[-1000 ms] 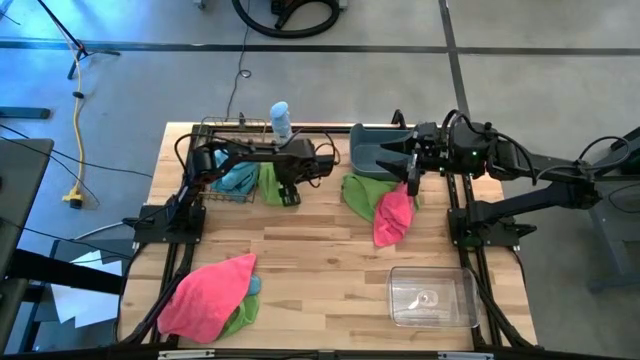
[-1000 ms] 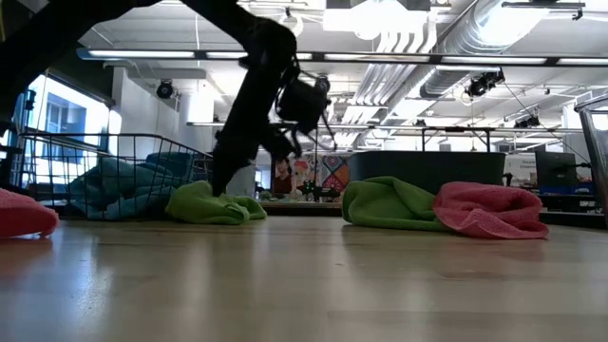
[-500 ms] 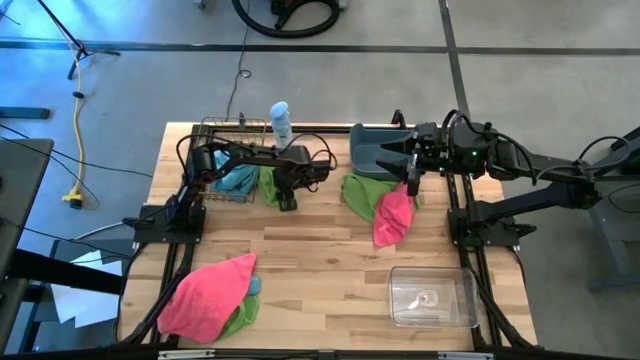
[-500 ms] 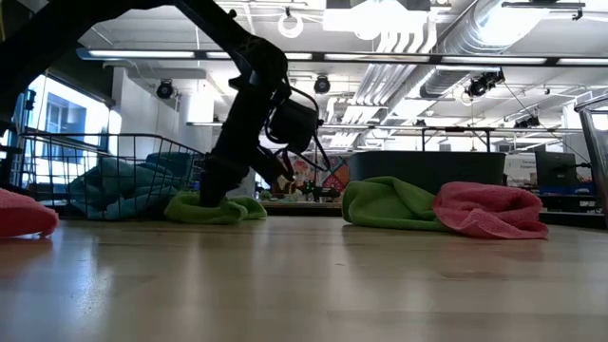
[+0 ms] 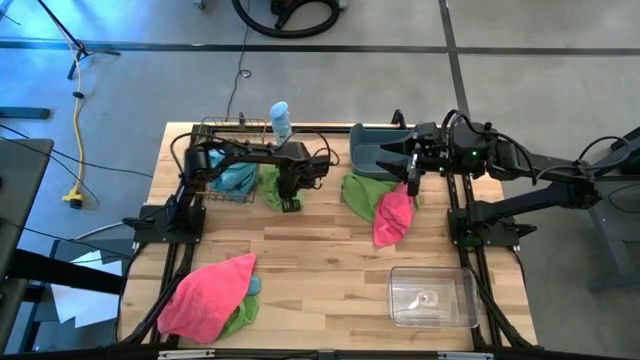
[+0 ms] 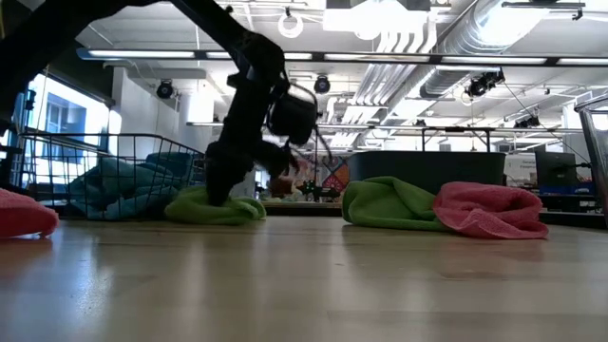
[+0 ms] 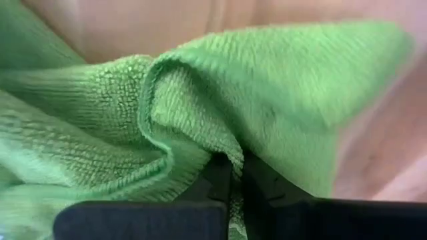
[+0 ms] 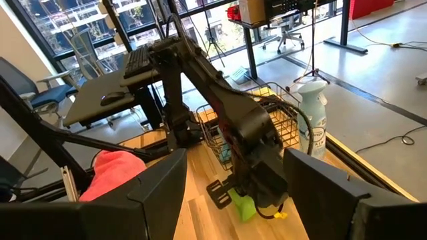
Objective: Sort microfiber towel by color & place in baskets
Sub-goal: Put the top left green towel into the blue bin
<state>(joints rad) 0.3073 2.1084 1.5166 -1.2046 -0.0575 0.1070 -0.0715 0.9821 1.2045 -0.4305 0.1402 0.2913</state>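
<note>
A lime green towel (image 5: 270,184) lies bunched on the table beside the black wire basket (image 5: 212,140), which holds a light blue towel (image 5: 238,180). My left gripper (image 5: 290,203) is down on that green towel (image 6: 217,207) and shut on it. My right gripper (image 5: 411,184) hangs open at the near rim of the slate-blue tub (image 5: 378,150), above another green towel (image 5: 360,194) and a pink one (image 5: 393,216). At the near left lies a pink towel (image 5: 205,296) over green and blue cloth. The clear bin (image 5: 432,297) stands near right. My left gripper pinches a raised fold of the green towel (image 7: 230,150) between its two fingers (image 7: 217,181); several layers are gathered there. The fingers come from above, pointing down. The rest of the towel lies slack on the table (image 6: 237,209).
A pale blue spray bottle (image 5: 281,120) stands at the far edge next to the wire basket. Bare wood (image 5: 320,260) spreads across the table's middle and near side. The left arm's frame (image 5: 165,215) and the right arm's frame (image 5: 480,225) flank the table.
My left gripper has gone down onto the green towel beside the wire basket and shut on a fold of it. The towel stays on the table. The right arm has kept still.
</note>
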